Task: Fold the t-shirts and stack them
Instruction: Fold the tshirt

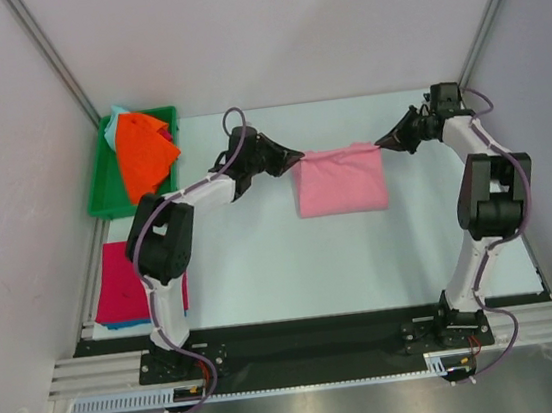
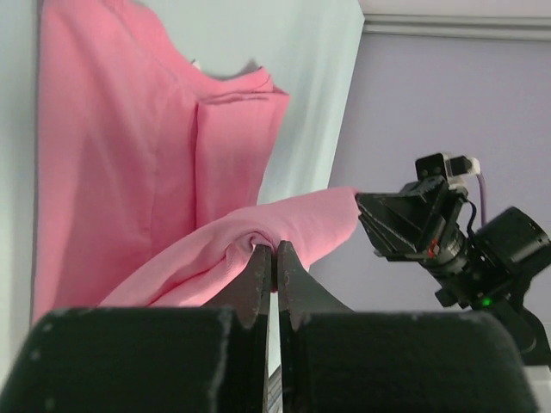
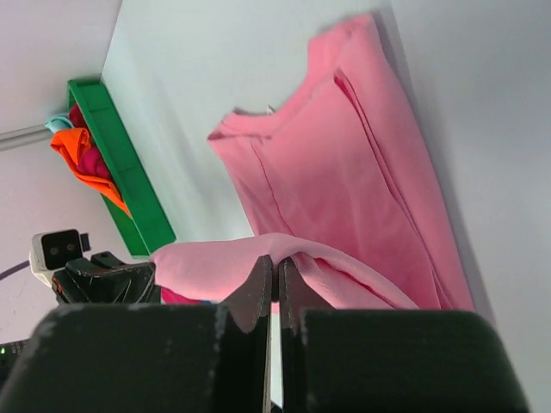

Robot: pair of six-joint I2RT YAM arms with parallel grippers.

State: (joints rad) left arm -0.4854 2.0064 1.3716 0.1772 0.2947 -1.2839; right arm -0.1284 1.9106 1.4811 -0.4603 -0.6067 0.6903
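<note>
L gripper (image 2: 274, 251), tight against its wrist cam, was clamped shut on a bunched pinch of the pink t-shirt (image 2: 120, 146). R gripper (image 3: 275, 265) was likewise closed on pink fabric at the opposite end of the same edge. That edge hung lifted btwn the two, sagging a little. The rest of the shirt lay flat on the surface (image 1: 293, 265), approx. mid-width and toward the far edge, neck opening visible.

Handling, as a judgement: v. light, limp, no stiffness, so it prob. goes wherever the pinches go and droops btwn them. Not fragile. Knit cloth shouldn't be slippery, but a thin pinch could creep out. Best hold looked like the two corners of one edge, w/ both arms moving level so the fold lands square.

Further out, a green tray (image 1: 98, 188) sat at the far-left corner w/ an orange t-shirt (image 1: 140, 153) heaped in it. A folded magenta shirt (image 1: 118, 276) lay by the left edge, nearer the arm bases.
</note>
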